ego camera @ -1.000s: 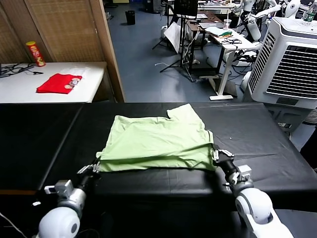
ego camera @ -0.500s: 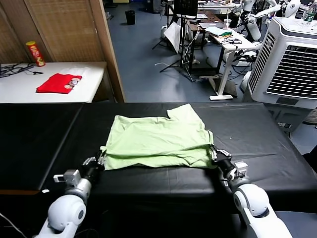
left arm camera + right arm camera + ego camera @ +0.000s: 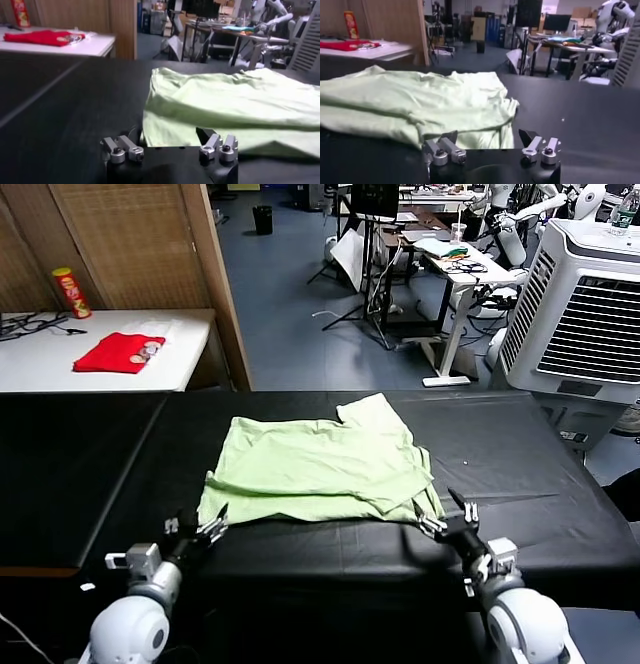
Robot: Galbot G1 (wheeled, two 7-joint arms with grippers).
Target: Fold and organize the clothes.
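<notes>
From the head view, the pale green T-shirt (image 3: pixel 320 469) lies folded over on the black surface (image 3: pixel 520 464), roughly in its middle, with one sleeve pointing toward the far edge. The left gripper (image 3: pixel 197 529) sits at the near left corner of the shirt, its fingers spread wide and holding nothing. The right gripper (image 3: pixel 447 516) sits at the near right corner, its fingers likewise spread and empty. Off to the left, a red cloth (image 3: pixel 118 352) rests on a white side table (image 3: pixel 180 354) beside a red can (image 3: pixel 72 292).

In the left wrist view, the left gripper (image 3: pixel 170 148) shows its fingers (image 3: pixel 123 149) parted wide just in front of the T-shirt (image 3: pixel 235 107) hem, gripping none of the fabric.

In the right wrist view, the right gripper (image 3: pixel 490 149) also has its fingers (image 3: pixel 540 149) apart, right at the rumpled near edge of the T-shirt (image 3: pixel 415 107), with no cloth between them.
</notes>
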